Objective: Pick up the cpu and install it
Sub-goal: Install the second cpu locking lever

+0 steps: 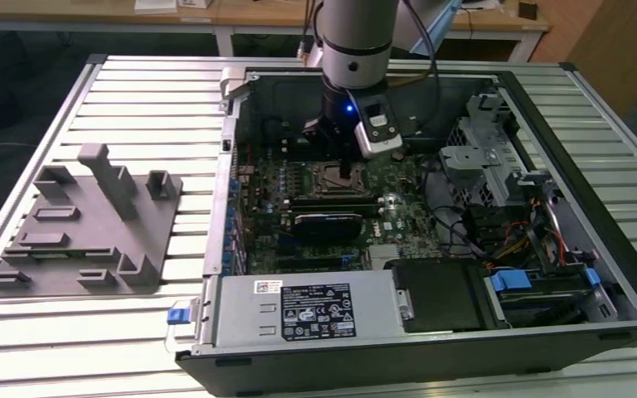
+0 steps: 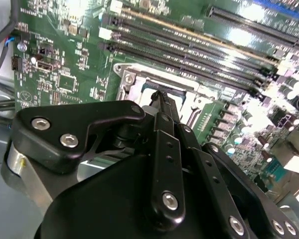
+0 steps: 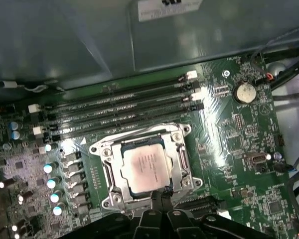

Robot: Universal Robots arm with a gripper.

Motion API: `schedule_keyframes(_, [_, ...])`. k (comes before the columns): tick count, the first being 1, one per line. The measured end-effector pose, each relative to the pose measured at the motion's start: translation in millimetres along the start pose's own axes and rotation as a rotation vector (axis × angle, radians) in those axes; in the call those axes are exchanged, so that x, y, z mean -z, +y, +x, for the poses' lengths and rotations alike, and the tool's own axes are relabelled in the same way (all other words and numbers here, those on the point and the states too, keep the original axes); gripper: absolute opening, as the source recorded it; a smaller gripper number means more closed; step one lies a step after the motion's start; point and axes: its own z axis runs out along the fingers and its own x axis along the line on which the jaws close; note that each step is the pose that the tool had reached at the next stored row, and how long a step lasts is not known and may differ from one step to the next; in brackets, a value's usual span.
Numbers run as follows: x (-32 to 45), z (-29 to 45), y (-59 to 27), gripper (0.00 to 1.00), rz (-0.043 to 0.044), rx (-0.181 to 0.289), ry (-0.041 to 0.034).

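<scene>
cpu (image 3: pixel 145 167) sits flat inside the socket frame (image 3: pixel 107 149) on the motherboard (image 3: pixel 229 144), silver lid up, so placement looks done. Tool (image 3: pixel 162 191) hovers right at the cpu's near edge, fingertips pressed together, pinching nothing. Grey fixture (image 1: pixel 86 228) sits on the desk (image 1: pixel 130 99), well apart from the PC case (image 1: pixel 540 108).

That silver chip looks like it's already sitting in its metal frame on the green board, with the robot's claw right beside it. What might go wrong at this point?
1. The gripper sits at the edge of the cpu; a sideways nudge might shift the chip in the socket frame.
2. Pressing down here might harm the socket if the chip isn't lying flat, which I can't confirm.
3. Memory slots and small capacitors crowd the socket, so a drifting arm might clip them.
</scene>
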Motion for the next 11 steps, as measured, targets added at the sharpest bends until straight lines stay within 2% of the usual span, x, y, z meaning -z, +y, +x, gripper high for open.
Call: schedule_keyframes(11, [0.1, -3.1, -13.1, 0.11, 0.0001, 0.000, 0.0000])
